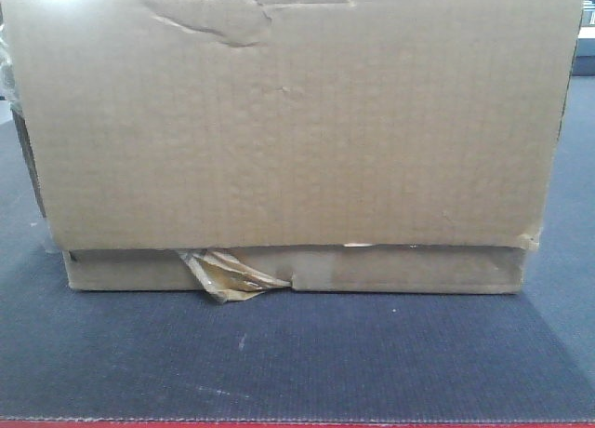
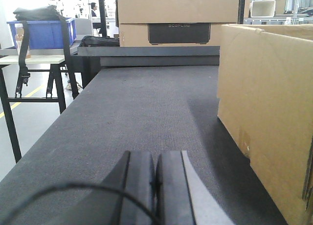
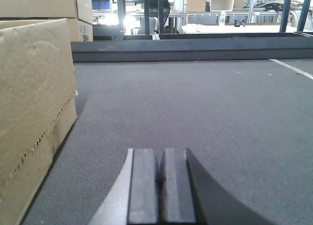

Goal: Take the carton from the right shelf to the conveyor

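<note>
A brown cardboard carton (image 1: 297, 130) with a creased top and torn tape at its bottom flap stands on the dark grey conveyor belt (image 1: 297, 354), filling the front view. It shows at the right of the left wrist view (image 2: 266, 112) and at the left of the right wrist view (image 3: 34, 102). My left gripper (image 2: 155, 159) is shut and empty, low over the belt, left of the carton and apart from it. My right gripper (image 3: 159, 156) is shut and empty, low over the belt, right of the carton and apart from it.
More cartons (image 2: 176, 14) stand beyond the belt's far end, others at the back left of the right wrist view (image 3: 46, 10). A side table with a blue bin (image 2: 41, 32) stands left of the belt. A low dark rail (image 3: 195, 46) closes the belt's far end.
</note>
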### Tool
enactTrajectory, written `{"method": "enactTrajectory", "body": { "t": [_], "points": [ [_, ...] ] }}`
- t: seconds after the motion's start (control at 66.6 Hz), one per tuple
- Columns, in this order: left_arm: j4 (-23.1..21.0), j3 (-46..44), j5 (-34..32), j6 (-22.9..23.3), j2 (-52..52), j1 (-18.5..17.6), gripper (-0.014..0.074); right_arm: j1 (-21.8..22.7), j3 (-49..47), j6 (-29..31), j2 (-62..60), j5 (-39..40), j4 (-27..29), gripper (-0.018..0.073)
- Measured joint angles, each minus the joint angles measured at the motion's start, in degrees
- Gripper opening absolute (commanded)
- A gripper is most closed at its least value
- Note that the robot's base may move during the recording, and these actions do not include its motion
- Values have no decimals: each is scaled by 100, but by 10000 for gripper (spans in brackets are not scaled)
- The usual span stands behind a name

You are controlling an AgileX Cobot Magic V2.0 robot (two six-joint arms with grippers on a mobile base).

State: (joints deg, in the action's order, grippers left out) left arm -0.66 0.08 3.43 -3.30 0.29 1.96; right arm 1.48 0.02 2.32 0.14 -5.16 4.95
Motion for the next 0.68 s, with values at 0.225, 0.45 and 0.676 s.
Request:
{"method": "enactTrajectory", "body": {
  "t": [0.225, 0.45, 0.676],
  "points": [
    [0, 0, 0, 0, 0, 0, 4, 0, 0, 0, 0, 0, 0, -67],
    [0, 0, 0, 0, 0, 0, 4, 0, 0, 0, 0, 0, 0, -67],
    [0, 0, 0, 0, 0, 0, 4, 0, 0, 0, 0, 0, 0, -67]
  ]
}}
